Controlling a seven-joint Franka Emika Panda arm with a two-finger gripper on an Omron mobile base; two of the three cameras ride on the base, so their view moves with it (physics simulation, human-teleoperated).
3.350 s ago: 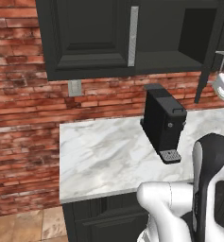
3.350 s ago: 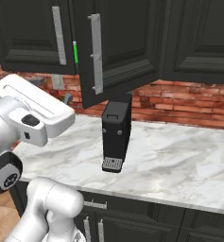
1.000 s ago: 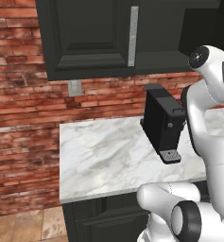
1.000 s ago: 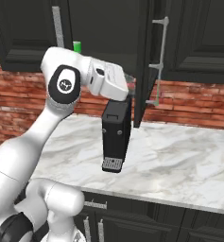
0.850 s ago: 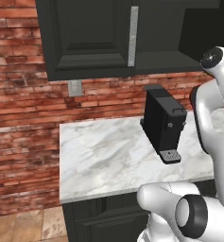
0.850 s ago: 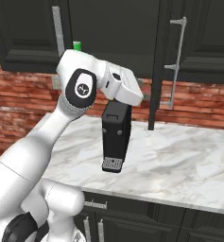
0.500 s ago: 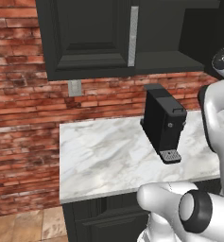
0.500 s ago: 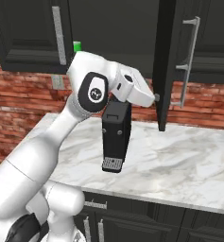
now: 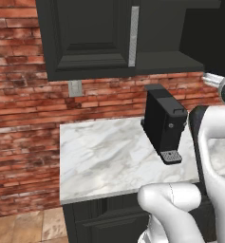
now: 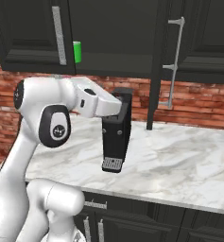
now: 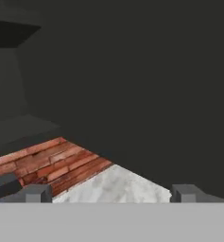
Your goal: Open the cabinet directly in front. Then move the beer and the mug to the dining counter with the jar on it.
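The black wall cabinet [image 9: 90, 38] has its left door shut, with a silver bar handle [image 9: 134, 35]. Its right door [image 10: 157, 66] stands swung out, edge-on, and its handle [image 10: 175, 61] faces right. The green beer [image 10: 77, 52] shows on the dark inner shelf just behind the left door's edge. My gripper [image 11: 111, 194] is open and holds nothing. Its fingertips [image 11: 35, 193] stand wide apart and face the dark cabinet, with brick wall and marble below. My white forearm [image 10: 97, 101] hangs below the cabinet, left of the open door. The mug, the jar and the dining counter are out of view.
A black coffee machine [image 10: 117, 130] stands on the marble worktop [image 9: 104, 161] against the brick wall, right under the cabinet and beside my arm. A wall socket [image 9: 75, 88] sits on the bricks. Black base cabinets with drawers [image 10: 132, 212] run below.
The right door swung from part open to wide open. My arm moved right, to in front of the top of the coffee machine.
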